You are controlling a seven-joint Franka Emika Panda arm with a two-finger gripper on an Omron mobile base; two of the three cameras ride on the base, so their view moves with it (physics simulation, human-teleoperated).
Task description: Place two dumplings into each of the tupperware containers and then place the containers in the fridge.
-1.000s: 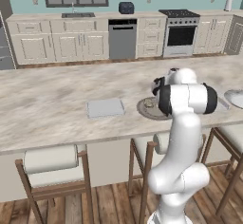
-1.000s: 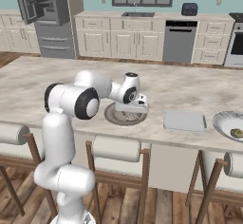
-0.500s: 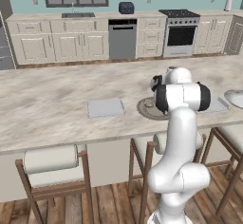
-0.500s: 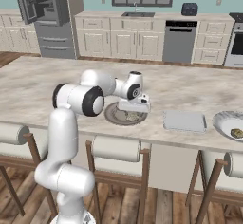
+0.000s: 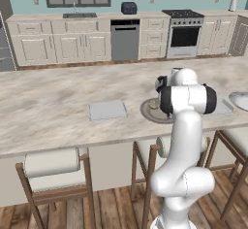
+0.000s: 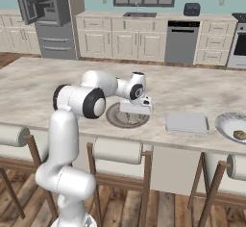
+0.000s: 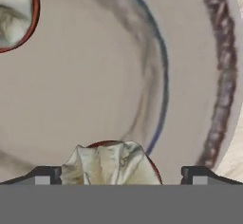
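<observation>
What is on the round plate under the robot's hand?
Dumplings. In the hand view one dumpling lies on the plate between the open gripper's fingertips, and part of another shows at the corner. In the base views, the hand covers much of the plate, so the count stays unknown.

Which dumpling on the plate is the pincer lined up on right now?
The dumpling sitting between the open pincer tips at the hand view's bottom edge; the other dumpling lies off at the top left corner.

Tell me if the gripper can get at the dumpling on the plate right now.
Probably yes: the gripper is open just above the plate, and the dumpling sits between its fingertips with nothing in the way.
</observation>
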